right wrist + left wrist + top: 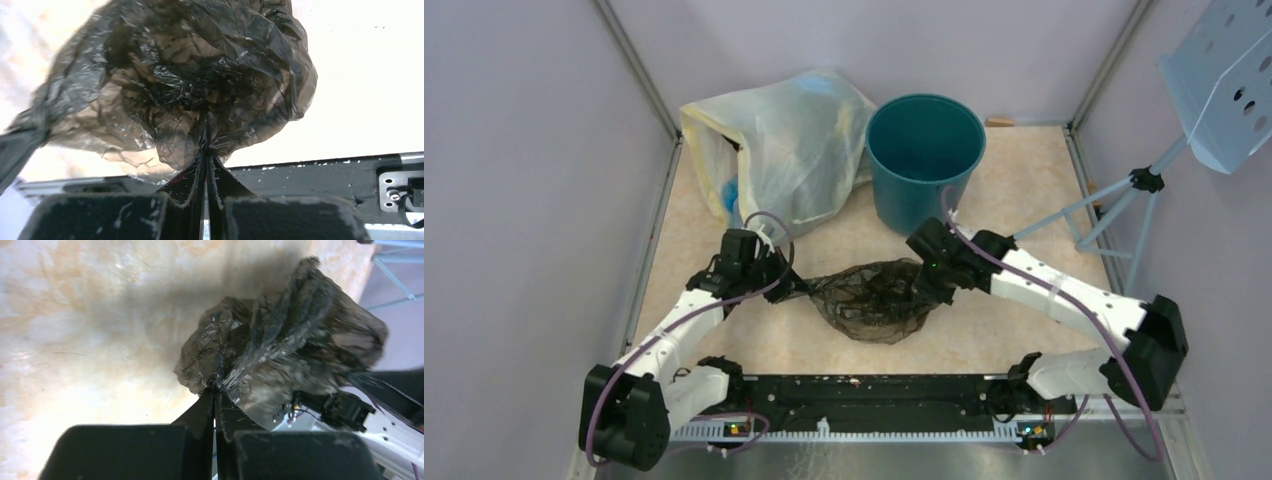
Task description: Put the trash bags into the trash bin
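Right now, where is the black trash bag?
In the middle of the top view, the black trash bag is pinched between the left gripper and the right gripper, just nearer the arm bases than the teal trash bin.

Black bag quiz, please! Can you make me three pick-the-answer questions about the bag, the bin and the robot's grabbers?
1. In the top view, the teal bin stands on which side of the whitish bag?
A. left
B. right
C. on top
2. How many grippers pinch the black bag?
A. none
B. one
C. two
3. The bin is:
A. upright
B. tipped over
C. upside down

Answers:
1 B: it sits right of the whitish bag.
2 C: the left gripper and the right gripper are each shut on crinkly plastic.
3 A: its open mouth faces up.
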Controlling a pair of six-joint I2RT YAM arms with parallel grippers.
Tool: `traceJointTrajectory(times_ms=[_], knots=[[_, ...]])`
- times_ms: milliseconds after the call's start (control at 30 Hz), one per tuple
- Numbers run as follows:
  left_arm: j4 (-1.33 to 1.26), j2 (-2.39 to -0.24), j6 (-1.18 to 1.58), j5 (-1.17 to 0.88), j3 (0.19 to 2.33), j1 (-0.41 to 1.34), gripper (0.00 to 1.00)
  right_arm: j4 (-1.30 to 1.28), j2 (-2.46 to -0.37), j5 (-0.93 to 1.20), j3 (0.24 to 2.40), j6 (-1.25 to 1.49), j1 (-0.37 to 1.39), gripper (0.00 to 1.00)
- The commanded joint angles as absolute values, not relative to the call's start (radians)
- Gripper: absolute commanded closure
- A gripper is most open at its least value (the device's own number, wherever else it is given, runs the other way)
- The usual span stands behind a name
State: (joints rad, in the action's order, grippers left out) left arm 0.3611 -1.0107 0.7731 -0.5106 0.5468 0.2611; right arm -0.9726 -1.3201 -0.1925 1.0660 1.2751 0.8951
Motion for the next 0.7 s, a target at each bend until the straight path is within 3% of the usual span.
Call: traceJointTrajectory(times_ms=[0, 133, 400, 533, 667], knots=[[0.406, -1.056, 0.739, -0.404, 0.618, 0.254, 1.0, -1.02, -1.144, -0.132, 1.106, 1.245, 0.825, 1.0], [0.411, -1.104, 0.729, -0.387, 0.639, 0.252, 0.94, -0.967, -1.017, -0.076, 1.104, 1.258, 0.753, 1.0], [0.428, -1.155, 0.674, -0.399, 0.66, 0.252, 0.59, -0.842, -1.0, -0.04, 1.235, 1.295, 0.715, 1.0], [0.488, -1.165, 0.617, -0.381, 0.679, 0.252, 0.34, -0.828, -0.987, -0.083, 1.296, 1.354, 0.68, 1.0], [0.517, -1.102, 0.557, -0.415, 0.725, 0.252, 0.2, -0.848, -0.98, -0.167, 1.335, 1.35, 0.673, 1.0]])
